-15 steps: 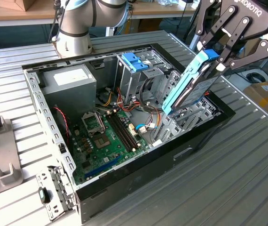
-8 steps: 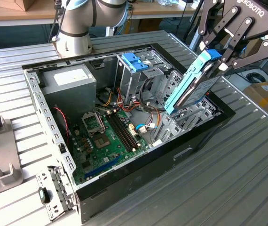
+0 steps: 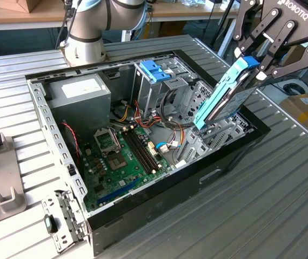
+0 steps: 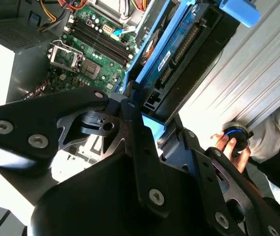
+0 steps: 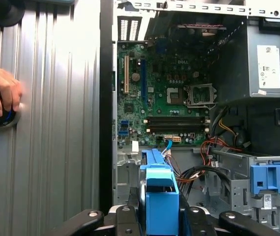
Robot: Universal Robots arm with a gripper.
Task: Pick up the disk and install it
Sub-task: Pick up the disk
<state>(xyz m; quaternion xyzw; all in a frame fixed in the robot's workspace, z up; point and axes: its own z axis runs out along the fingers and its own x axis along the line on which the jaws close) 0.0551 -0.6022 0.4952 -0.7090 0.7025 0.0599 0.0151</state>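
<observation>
Tabletop [image 3: 283,189] of ribbed grey metal carries an open black computer case [image 3: 208,175]; a wooden bench [image 3: 13,13] stands beyond, and a person's hand [image 5: 0,93] lies beside the case. The gripper [image 3: 249,69] is clamped on the upper end of the disk [image 3: 221,102], which tilts steeply, its lower end inside the case at the exterior view's right. Dark metal, it wears a light-blue frame.

One case [image 3: 213,175] on one table [image 3: 283,210], one motherboard [image 3: 119,164] inside. One power supply [image 3: 78,91] at ten o'clock, one blue latch [image 3: 155,70] at twelve. One disk [image 3: 221,102], one gripper [image 3: 254,69], up at two o'clock. Four memory slots [image 3: 140,151], I think. And one hand [image 5: 0,93] in the first wrist view.
</observation>
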